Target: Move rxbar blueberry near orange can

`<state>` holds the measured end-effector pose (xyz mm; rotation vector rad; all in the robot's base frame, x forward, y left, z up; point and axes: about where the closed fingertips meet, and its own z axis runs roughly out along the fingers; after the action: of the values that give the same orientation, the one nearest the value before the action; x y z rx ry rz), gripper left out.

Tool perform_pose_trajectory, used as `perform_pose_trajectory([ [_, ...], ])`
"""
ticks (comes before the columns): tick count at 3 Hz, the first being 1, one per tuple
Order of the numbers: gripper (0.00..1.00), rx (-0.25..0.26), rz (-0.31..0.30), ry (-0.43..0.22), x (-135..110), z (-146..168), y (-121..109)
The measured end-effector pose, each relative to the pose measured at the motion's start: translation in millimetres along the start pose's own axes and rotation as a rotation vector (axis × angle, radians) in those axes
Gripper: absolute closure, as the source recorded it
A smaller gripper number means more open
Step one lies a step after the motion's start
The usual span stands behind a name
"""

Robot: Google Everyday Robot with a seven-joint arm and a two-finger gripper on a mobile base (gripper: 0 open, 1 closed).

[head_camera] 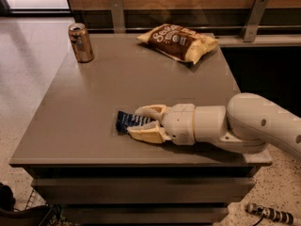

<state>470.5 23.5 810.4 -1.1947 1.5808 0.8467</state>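
Note:
The rxbar blueberry (123,120), a small flat navy wrapper with white lettering, lies on the grey table (94,88) near its front edge. My gripper (134,122) reaches in from the right, low on the tabletop. Its two cream fingers (151,110) sit on either side of the bar's right end and press on it. The bar's left end sticks out past the fingertips. The orange can (81,43), coppery with a silver top, stands upright at the table's far left corner, well away from the bar.
A brown-and-cream chip bag (178,41) lies at the far right of the table. A wooden wall with metal brackets (254,18) runs behind it. The table's front edge is just below the gripper. Tiled floor lies to the left.

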Motion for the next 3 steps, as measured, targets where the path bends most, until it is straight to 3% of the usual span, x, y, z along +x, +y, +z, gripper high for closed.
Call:
perform_pose_trajectory([
  [1,1.0,0.0,0.0,0.0,0.0,0.0,0.0],
  [2,1.0,0.023,-0.031,0.067,-38.7,-7.3,-40.1],
  [3,1.0,0.055,-0.065,0.145,-81.1,-15.0,-95.0],
])
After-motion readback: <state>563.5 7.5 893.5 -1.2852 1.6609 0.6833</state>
